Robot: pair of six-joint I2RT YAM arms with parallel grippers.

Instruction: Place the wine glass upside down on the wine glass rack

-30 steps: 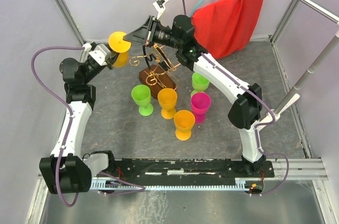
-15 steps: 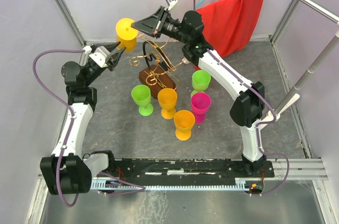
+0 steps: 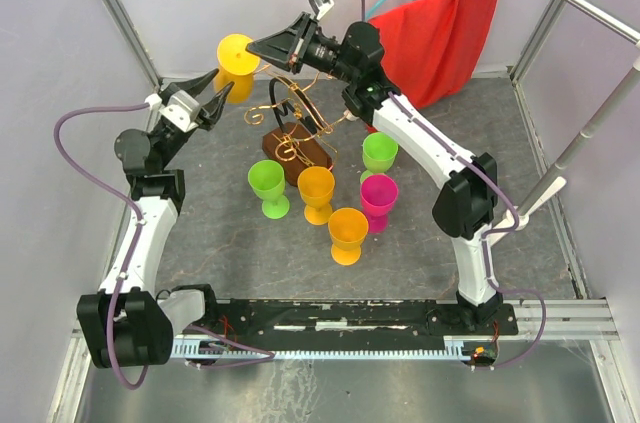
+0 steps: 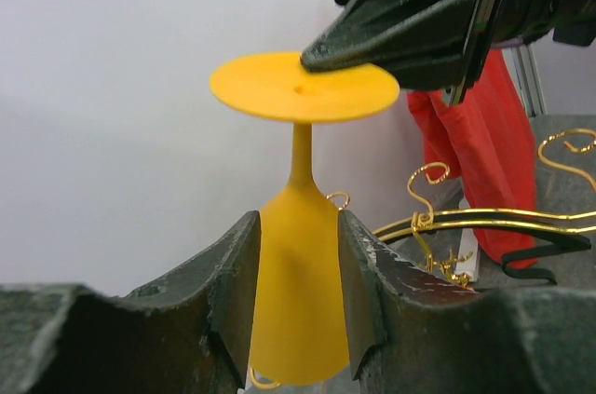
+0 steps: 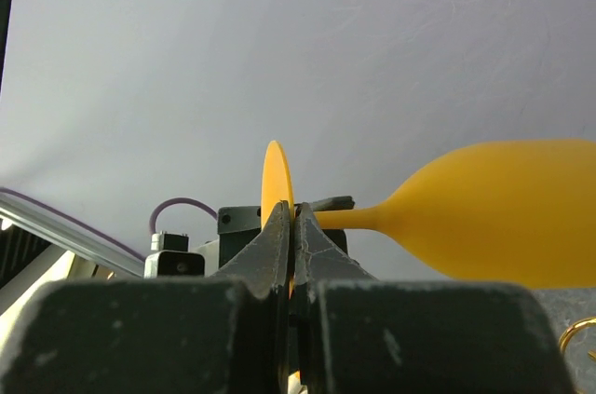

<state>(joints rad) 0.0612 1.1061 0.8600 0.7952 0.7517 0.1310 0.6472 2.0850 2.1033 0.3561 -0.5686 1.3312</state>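
A: From overhead, where is the yellow-orange plastic wine glass?

B: In the air at about 11 o'clock from the gold wire wine glass rack with scroll arms and a dark wooden base. It is inverted: round foot on top, bowl mouth facing the floor, long axis close to vertical.

A: Who has it?

B: The right gripper pinches the rim of the foot. The left gripper sits at 7 o'clock from the bowl, jaws parted.

A: Anything else on the table?

B: A cluster of green, orange and pink plastic goblets stands upright around 6 o'clock from the rack, and a red cloth hangs at 1 o'clock.

A: And the left wrist view?

B: The stem runs straight from 6 to 12 o'clock, foot disc up. The bowl shows between the spread dark fingers; I cannot tell whether they touch it.

A: The right wrist view?

B: There the axis lies from 9 to 3 o'clock. The foot stands edge-on, clamped between the closed fingertips, with the bowl out at 3 o'clock.
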